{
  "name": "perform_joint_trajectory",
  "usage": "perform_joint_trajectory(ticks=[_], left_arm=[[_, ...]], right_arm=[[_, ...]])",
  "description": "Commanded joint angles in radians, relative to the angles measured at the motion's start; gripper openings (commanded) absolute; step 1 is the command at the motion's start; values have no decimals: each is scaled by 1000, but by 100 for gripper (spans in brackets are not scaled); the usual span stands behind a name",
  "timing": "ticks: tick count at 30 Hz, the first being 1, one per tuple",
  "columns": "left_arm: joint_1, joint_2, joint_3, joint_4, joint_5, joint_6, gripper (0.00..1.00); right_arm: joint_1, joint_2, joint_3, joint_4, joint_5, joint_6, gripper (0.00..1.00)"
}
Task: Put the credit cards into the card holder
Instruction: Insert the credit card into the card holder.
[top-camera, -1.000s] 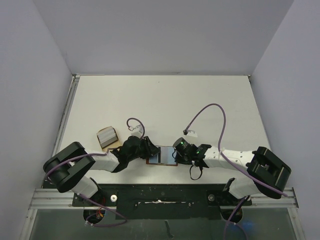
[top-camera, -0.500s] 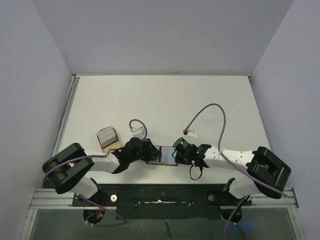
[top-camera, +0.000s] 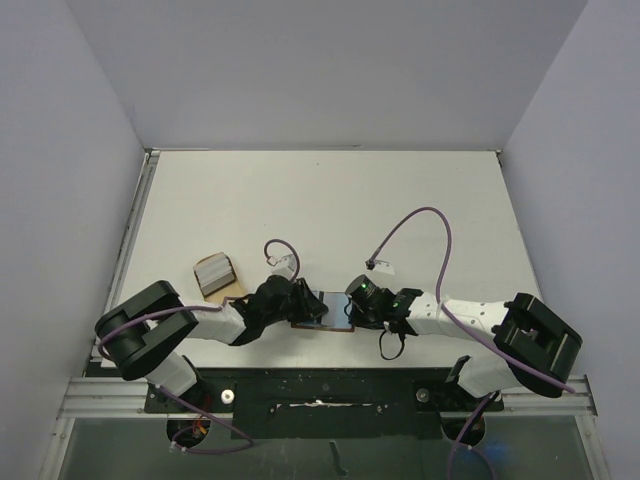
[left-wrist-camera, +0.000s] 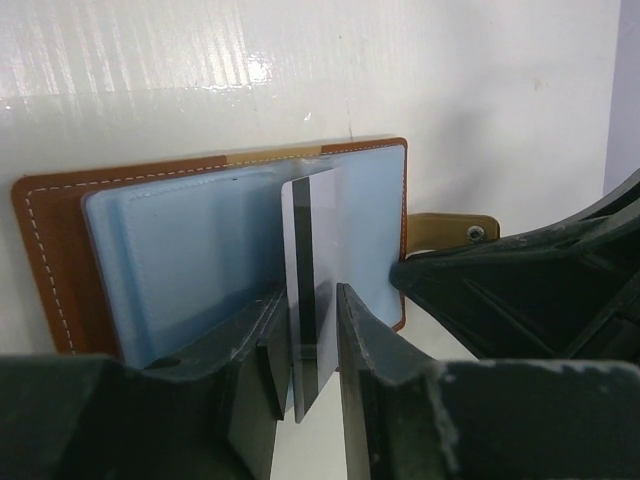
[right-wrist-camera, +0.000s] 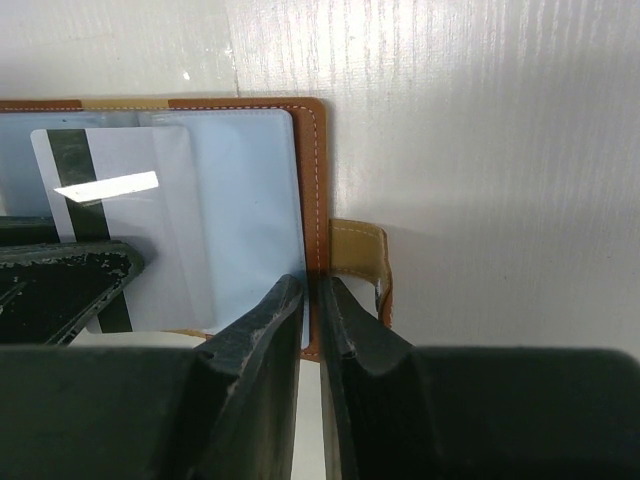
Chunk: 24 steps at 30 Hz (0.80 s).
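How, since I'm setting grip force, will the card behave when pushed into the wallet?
Probably stiff: the card looks unbent in the left claw. Likely slippery, given the glare on its face. Thin, so it might flex if jammed.

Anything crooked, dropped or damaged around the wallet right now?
Nothing stands out. The left tool grips a credit card over the open card holder, whose right edge the right tool pinches; no damage visible.
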Motion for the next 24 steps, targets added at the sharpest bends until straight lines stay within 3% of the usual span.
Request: perform_joint_trajectory(ticks=[1, 6, 24], left_arm=[[-6, -70, 56, -133, -71, 21, 26], [-6, -126, 104, -282, -130, 55, 31], [-31, -95, 138, -310, -119, 82, 28]], right_arm=[[12, 3, -6, 13, -10, -1, 13], [11, 3, -16, 17, -10, 3, 13], [15, 33, 9, 18, -16, -5, 13]])
